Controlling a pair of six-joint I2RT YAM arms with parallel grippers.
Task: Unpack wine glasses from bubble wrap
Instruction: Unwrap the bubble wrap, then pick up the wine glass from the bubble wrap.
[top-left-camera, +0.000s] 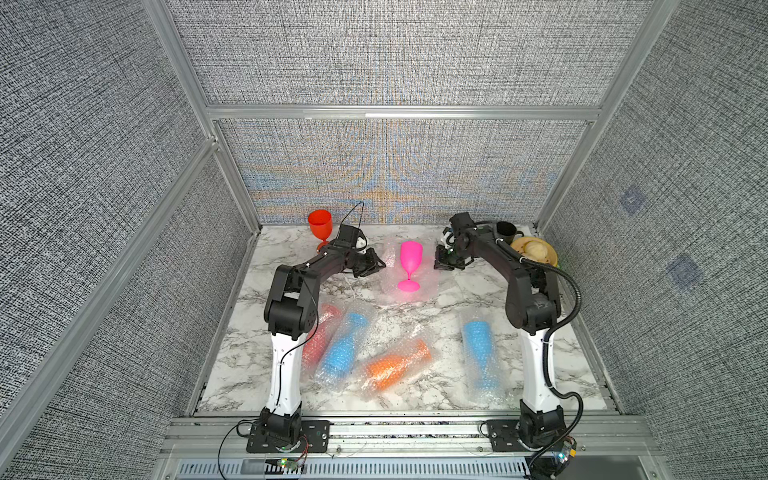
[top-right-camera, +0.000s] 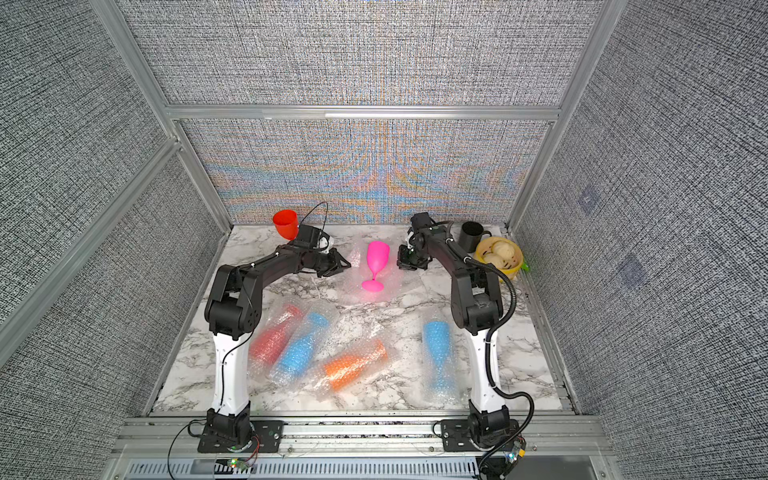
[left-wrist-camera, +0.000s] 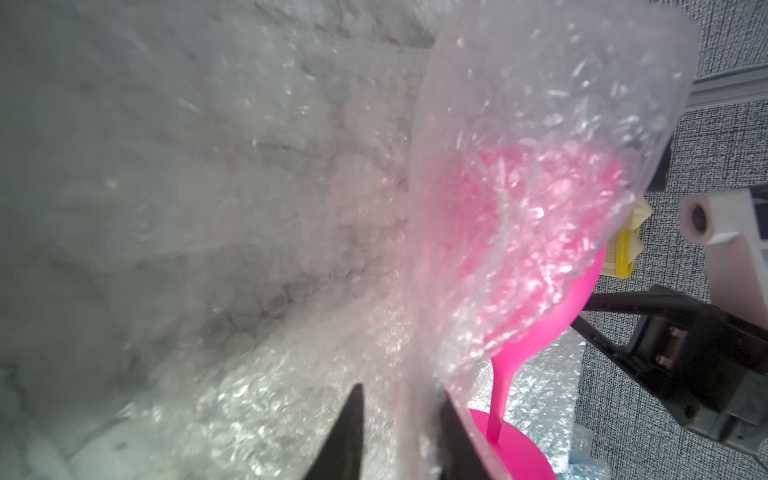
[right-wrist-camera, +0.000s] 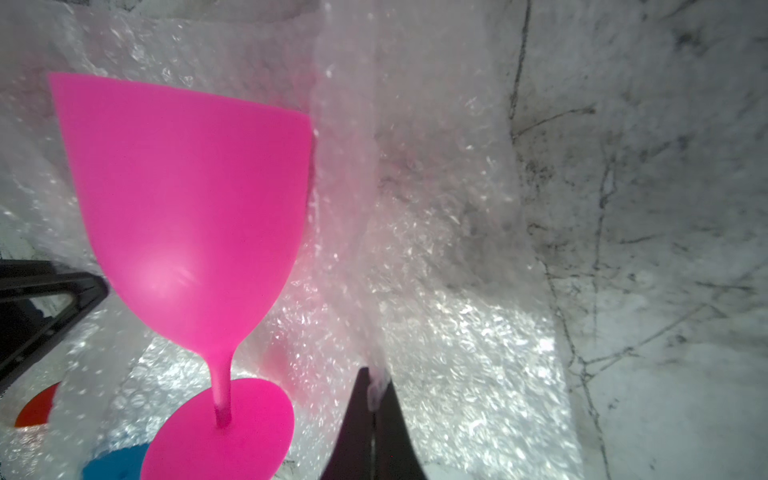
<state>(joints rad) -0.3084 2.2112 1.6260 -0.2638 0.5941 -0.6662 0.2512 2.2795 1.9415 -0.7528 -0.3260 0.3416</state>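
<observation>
A pink wine glass (top-left-camera: 410, 258) stands upright on an unfolded sheet of bubble wrap (top-left-camera: 419, 291) at the back middle of the table. My left gripper (top-left-camera: 376, 264) is at its left side, jaws apart, with a raised flap of the wrap (left-wrist-camera: 540, 124) still lying between its fingers (left-wrist-camera: 349, 432). On the glass's other side my right gripper (right-wrist-camera: 376, 376) is shut on the sheet's edge (right-wrist-camera: 436, 291). A bare red glass (top-left-camera: 320, 226) stands at the back left. Nearer the front lie wrapped glasses: red (top-left-camera: 318, 336), blue (top-left-camera: 343, 349), orange (top-left-camera: 395, 363) and blue (top-left-camera: 480, 345).
A black mug (top-left-camera: 505, 230) and a yellow-rimmed steamer of buns (top-left-camera: 534, 249) sit at the back right, behind my right arm. Grey walls (top-left-camera: 395, 174) on aluminium posts close in the marble table (top-left-camera: 436, 399) on three sides.
</observation>
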